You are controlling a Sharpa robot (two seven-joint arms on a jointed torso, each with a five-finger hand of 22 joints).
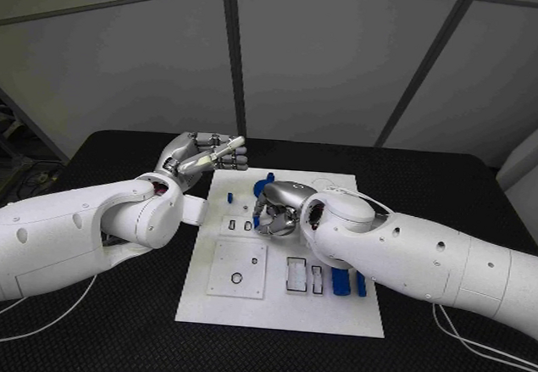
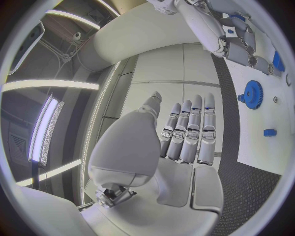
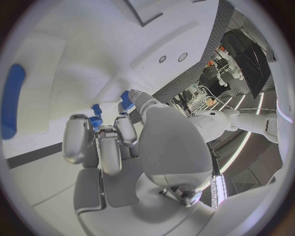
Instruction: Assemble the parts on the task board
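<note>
Blue bars (image 1: 340,281) lie on the near part of the white task board (image 1: 280,310), on a black desk (image 1: 452,184). Mid-board, the right hand (image 1: 278,210) curls over small blue parts (image 3: 96,116); whether it grips one is unclear. Beyond, beside the board's far corner, the left hand (image 1: 201,155) is raised, fingers straight, holding nothing.

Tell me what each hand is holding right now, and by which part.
The left hand holds nothing; its fingers are straight and side by side. The right hand curls over small blue parts on the task board; whether it grips one cannot be told.
</note>
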